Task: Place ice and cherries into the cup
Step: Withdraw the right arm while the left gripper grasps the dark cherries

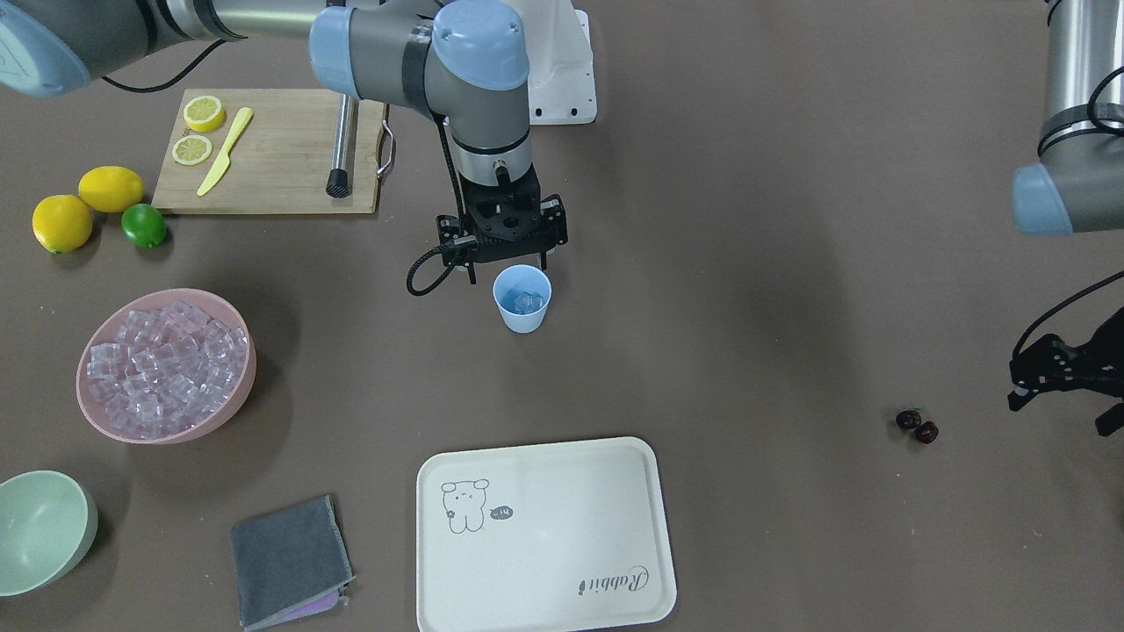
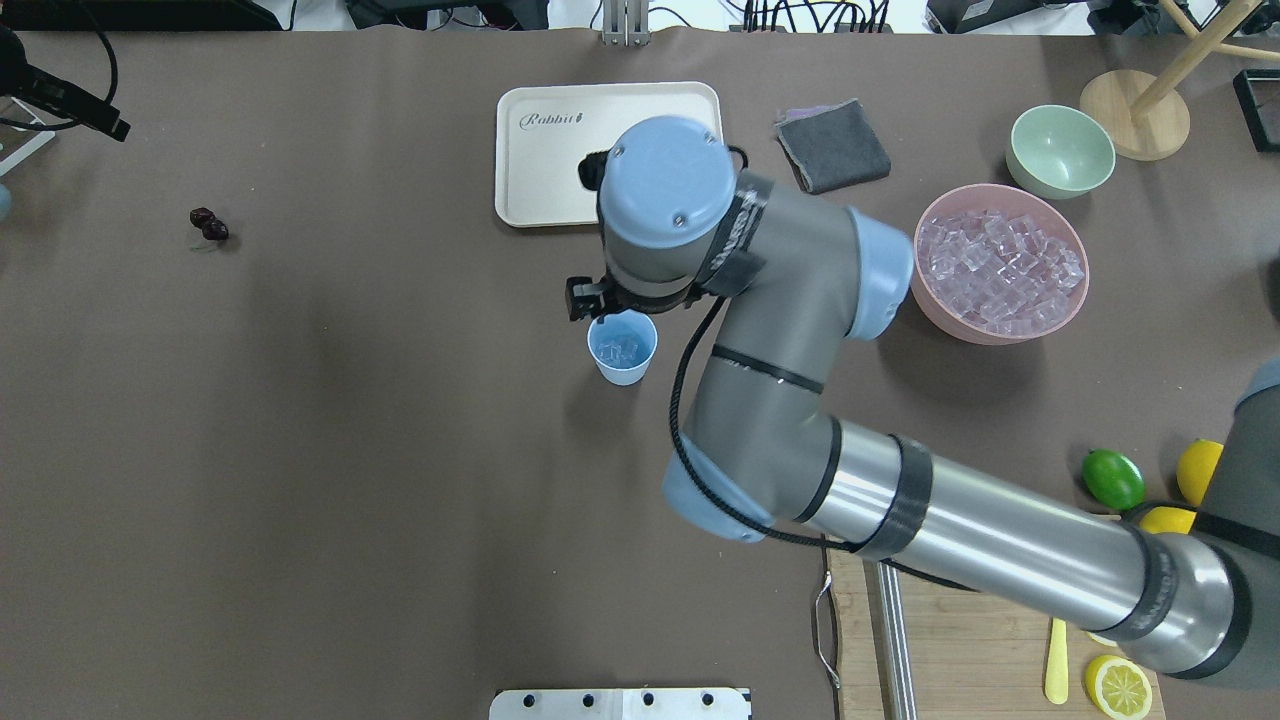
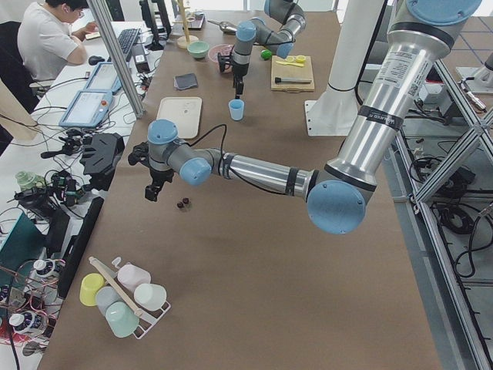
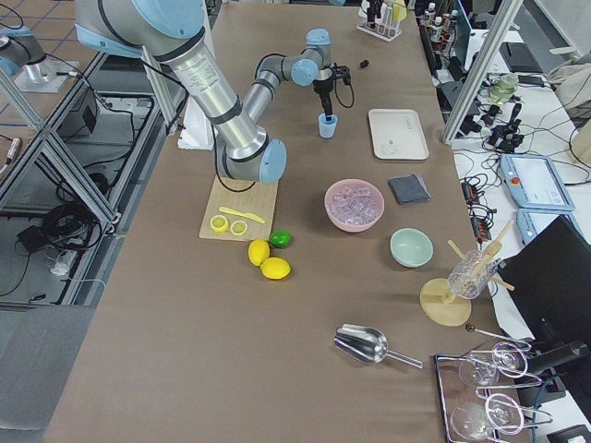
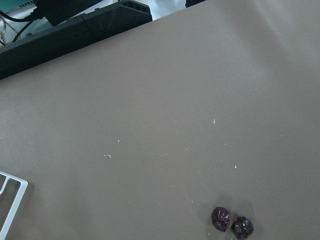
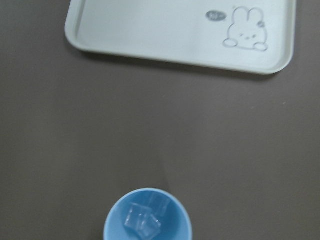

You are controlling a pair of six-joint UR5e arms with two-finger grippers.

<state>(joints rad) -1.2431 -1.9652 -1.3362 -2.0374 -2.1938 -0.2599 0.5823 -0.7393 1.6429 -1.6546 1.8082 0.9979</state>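
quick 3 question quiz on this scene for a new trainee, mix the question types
1. True or false: the cherries are already in the cup.
2. The right gripper is: A above the cup, B clamped on the cup's rim, C down at the cherries.
3. Fill in: the cup has some ___ in it.

Key: 1 false, they lie on the table far from the cup. 2 A. 3 ice.
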